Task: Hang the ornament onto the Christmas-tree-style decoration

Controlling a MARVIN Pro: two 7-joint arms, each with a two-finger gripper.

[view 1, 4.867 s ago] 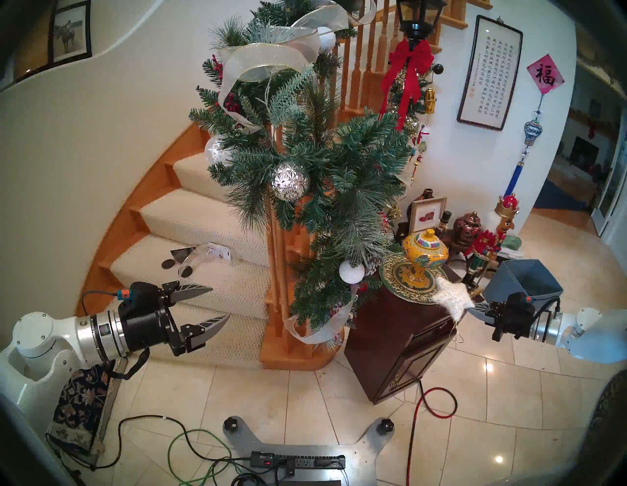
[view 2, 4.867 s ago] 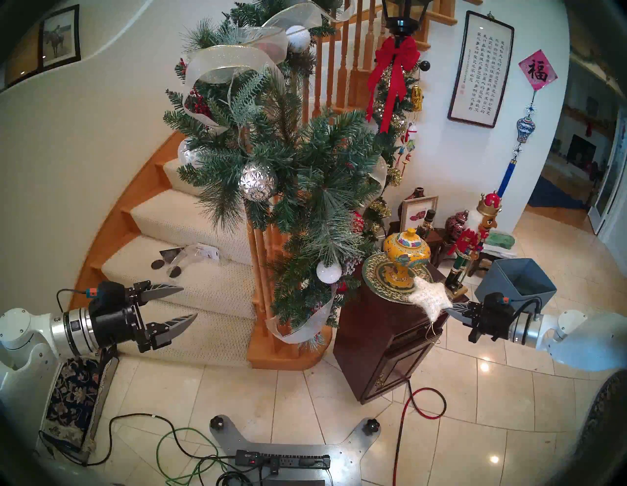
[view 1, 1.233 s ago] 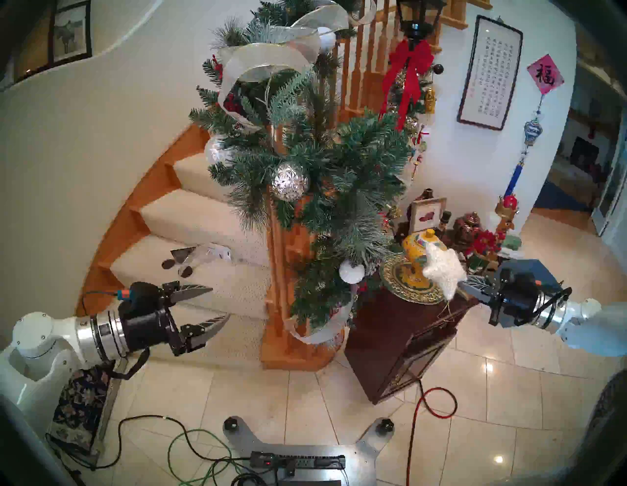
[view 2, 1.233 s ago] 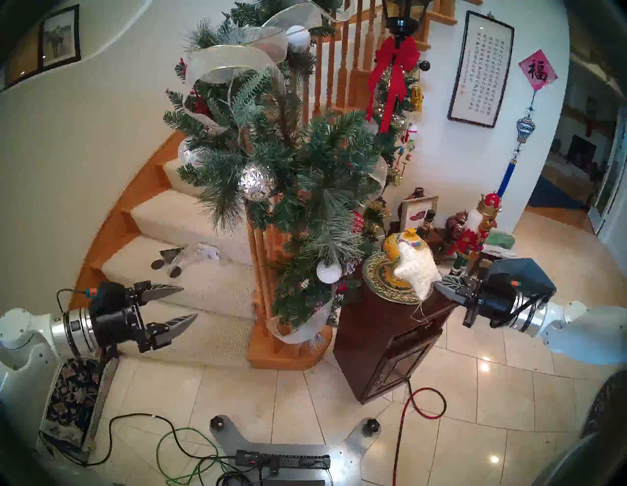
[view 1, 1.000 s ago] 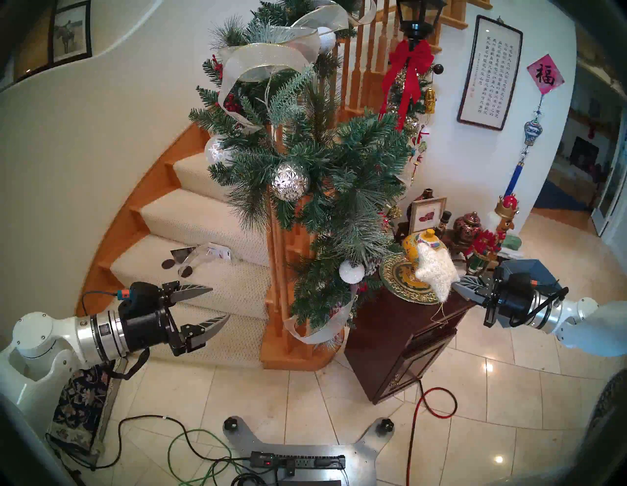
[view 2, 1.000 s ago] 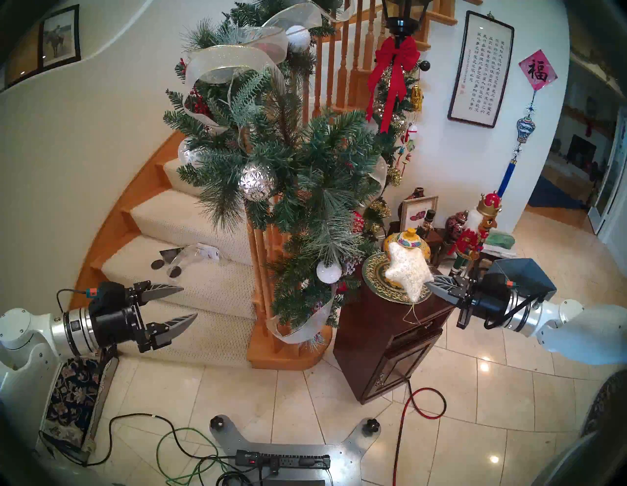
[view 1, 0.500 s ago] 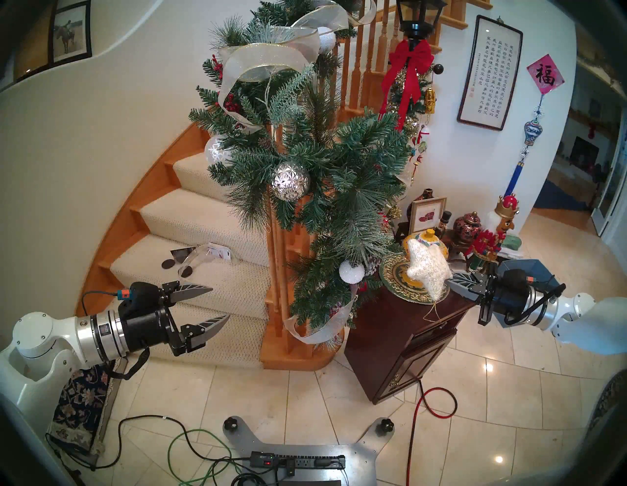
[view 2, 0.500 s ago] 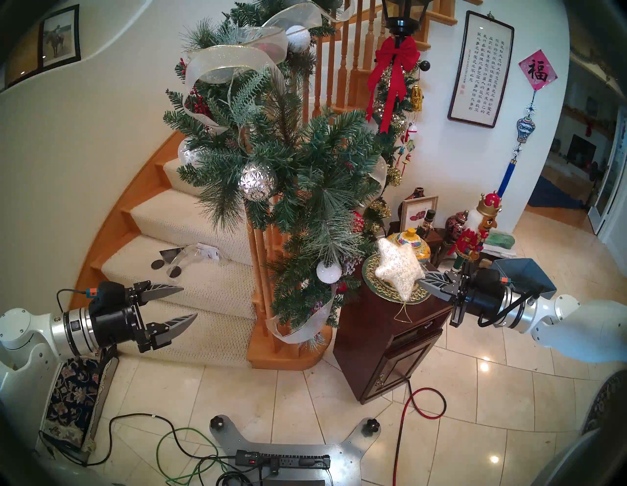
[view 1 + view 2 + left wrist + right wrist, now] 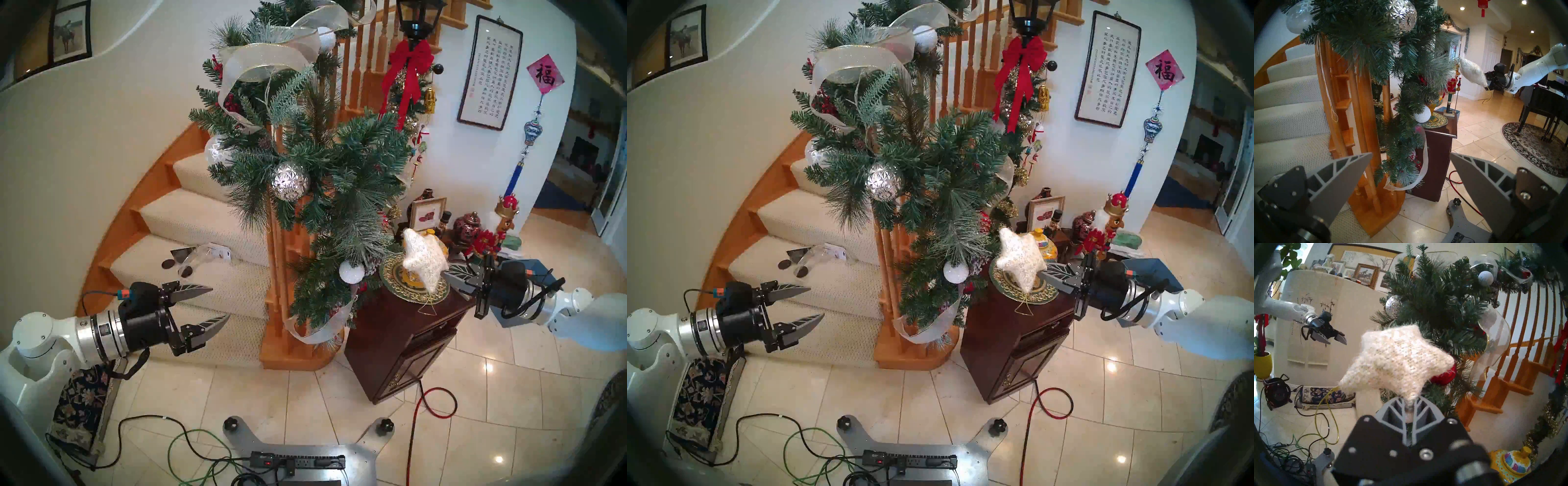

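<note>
The ornament (image 9: 424, 258), a fuzzy white star, is pinched by one point in my right gripper (image 9: 448, 269), which is shut on it. Its gold string loop (image 9: 428, 309) dangles below. The star hovers above the plate, just right of the lower branches of the Christmas-tree-style decoration (image 9: 339, 176), a green pine garland with silver ribbon and balls on the stair post. In the right wrist view the star (image 9: 1398, 358) fills the middle, with the garland (image 9: 1440, 302) close behind. My left gripper (image 9: 220, 302) hangs open and empty over the lower stairs, left of the post.
A dark wooden cabinet (image 9: 407, 332) under the star carries a green-gold plate (image 9: 402, 293) and a yellow jar (image 9: 1512, 463). A nutcracker (image 9: 488, 241) and a blue bin (image 9: 543, 268) stand behind my right wrist. Cables (image 9: 190, 444) and a red cord (image 9: 437, 404) lie on the tiles.
My right gripper has carried the star up and to the left, from the cabinet's right edge to above the plate, nearer the garland. The left arm has not moved.
</note>
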